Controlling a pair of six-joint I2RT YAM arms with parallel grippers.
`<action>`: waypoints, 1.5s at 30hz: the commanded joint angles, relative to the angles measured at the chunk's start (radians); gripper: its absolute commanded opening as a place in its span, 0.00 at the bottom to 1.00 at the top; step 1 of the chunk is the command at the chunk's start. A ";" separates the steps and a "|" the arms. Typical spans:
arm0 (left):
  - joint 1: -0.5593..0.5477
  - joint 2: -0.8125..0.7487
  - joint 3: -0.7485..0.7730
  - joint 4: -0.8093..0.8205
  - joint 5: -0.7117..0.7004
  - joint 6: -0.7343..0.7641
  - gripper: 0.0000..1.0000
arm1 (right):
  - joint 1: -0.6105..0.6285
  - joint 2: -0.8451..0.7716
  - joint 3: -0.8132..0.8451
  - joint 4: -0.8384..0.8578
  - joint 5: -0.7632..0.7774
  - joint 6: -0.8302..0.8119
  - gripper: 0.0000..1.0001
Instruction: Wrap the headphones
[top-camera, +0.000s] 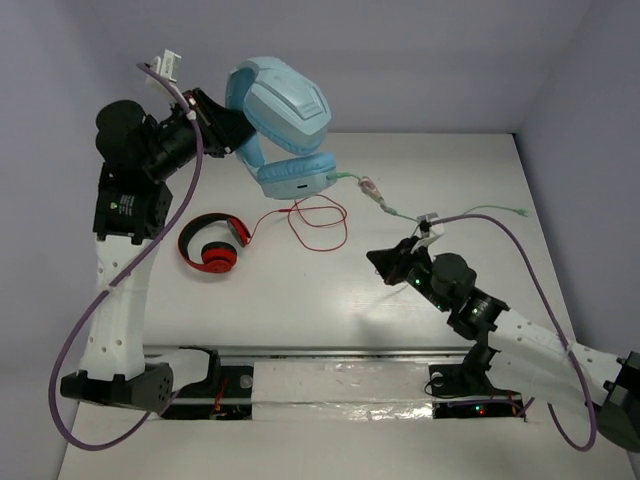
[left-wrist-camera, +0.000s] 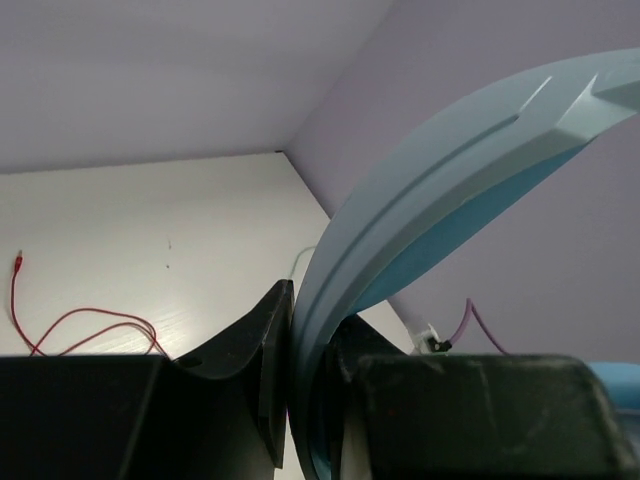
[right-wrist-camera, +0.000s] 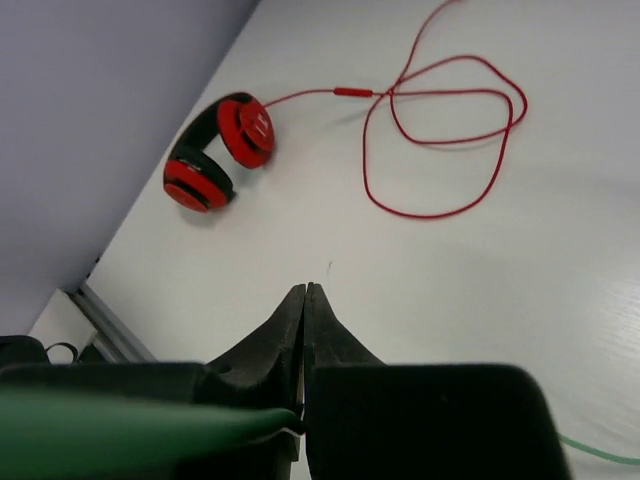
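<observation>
The light blue headphones (top-camera: 285, 110) hang in the air at the back left. My left gripper (top-camera: 233, 135) is shut on their wide headband (left-wrist-camera: 440, 200), which runs between the fingers (left-wrist-camera: 255, 350). One ear cup (top-camera: 295, 177) hangs lowest. The thin pale green cable (top-camera: 400, 212) runs from it to the right, down to my right gripper (top-camera: 385, 262), and on to the table's right side. My right gripper (right-wrist-camera: 306, 290) has its jaws pressed together, well above the table. The green cable (right-wrist-camera: 120, 430) shows blurred, entering the jaws near their base.
Smaller red-and-black headphones (top-camera: 212, 243) lie on the white table left of centre, also in the right wrist view (right-wrist-camera: 215, 150). Their red cable (top-camera: 320, 220) loops loosely under the hanging ear cup. The purple walls stand close behind and at both sides.
</observation>
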 joint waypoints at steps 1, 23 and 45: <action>-0.002 -0.056 -0.211 0.176 -0.157 -0.118 0.00 | 0.013 0.071 0.107 -0.106 0.005 0.103 0.00; -0.324 -0.161 -0.673 -0.037 -0.520 0.265 0.00 | 0.049 0.179 1.008 -0.795 0.369 -0.248 0.00; -0.692 -0.036 -0.700 0.061 -0.325 0.332 0.00 | 0.049 0.625 1.240 -0.823 0.302 -0.404 0.00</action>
